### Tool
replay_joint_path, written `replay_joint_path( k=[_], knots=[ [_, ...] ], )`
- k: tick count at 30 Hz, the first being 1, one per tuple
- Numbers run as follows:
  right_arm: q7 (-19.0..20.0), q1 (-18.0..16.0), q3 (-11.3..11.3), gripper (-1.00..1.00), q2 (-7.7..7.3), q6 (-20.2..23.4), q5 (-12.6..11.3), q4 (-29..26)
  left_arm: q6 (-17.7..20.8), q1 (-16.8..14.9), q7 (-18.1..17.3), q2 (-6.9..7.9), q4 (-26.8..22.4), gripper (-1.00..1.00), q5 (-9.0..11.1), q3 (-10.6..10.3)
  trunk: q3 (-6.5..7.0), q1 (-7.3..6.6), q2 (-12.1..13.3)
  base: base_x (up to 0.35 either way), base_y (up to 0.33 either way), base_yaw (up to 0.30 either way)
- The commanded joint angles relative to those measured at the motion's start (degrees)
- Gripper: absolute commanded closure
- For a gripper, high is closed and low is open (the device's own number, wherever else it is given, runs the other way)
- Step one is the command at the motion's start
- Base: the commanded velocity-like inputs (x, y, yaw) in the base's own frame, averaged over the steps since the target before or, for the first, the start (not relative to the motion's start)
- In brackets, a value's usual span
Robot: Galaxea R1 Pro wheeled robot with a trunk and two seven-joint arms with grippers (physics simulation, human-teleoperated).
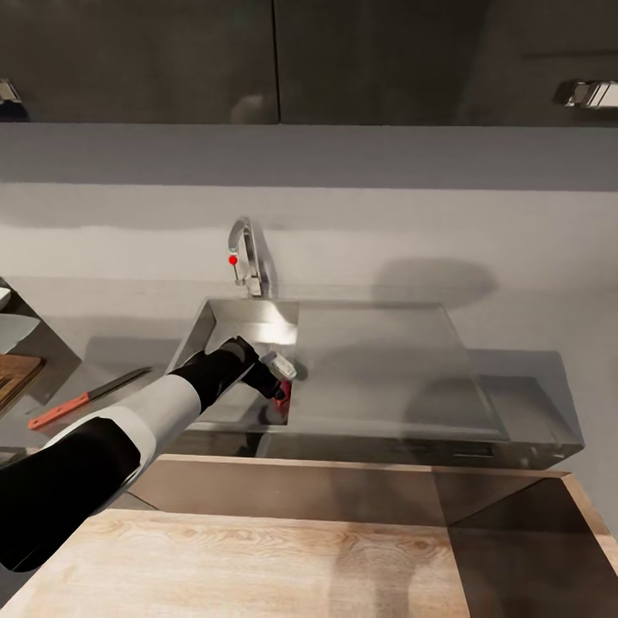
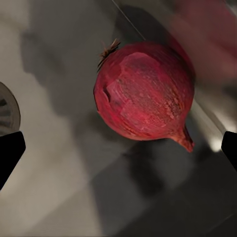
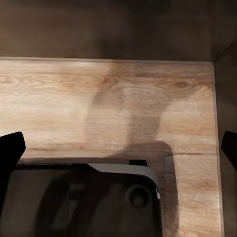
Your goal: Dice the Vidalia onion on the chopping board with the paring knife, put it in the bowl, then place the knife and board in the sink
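Round, red-skinned Vidalia onion (image 2: 143, 94): firm, papery, probably slippery; grip across its widest part. Left gripper (image 2: 118, 153): fingers spread, flanking it in the grey steel sink (image 1: 257, 318). Right gripper (image 3: 118, 148): fingers apart, empty.

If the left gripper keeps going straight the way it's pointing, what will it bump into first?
Most likely the Vidalia onion. The left gripper is open, and the onion sits just ahead between its fingers, lying in the sink. How close it is cannot be judged.

I see the Vidalia onion (image 2: 143, 96) in the sink (image 1: 386, 369), near its drain (image 2: 7, 109). The paring knife (image 1: 86, 397) lies on the desk (image 1: 129, 343) left of the sink, the chopping board (image 1: 13, 376) further left.
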Motion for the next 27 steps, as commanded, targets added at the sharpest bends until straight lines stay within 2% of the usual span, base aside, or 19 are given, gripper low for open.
replay_joint_path(
  k=[1, 27],
  knots=[
    [0.5, 0.0, -0.4, -1.0, 0.1, -0.1, 0.2, -0.1, 0.3, -0.1, 0.1, 0.01, -0.1, -1.0, 0.6, -0.4, -0.15, 0.03, -0.1, 0.0, 0.0, 0.0],
    [0.6, 0.0, -0.4, -1.0, 0.1, -0.1, 0.3, -0.1, 0.3, 0.0, 0.1, -0.08, -0.2, -1.0, 0.5, -0.4, -1.48, 0.03, -0.1, 0.0, 0.0, 0.0]
  ],
)
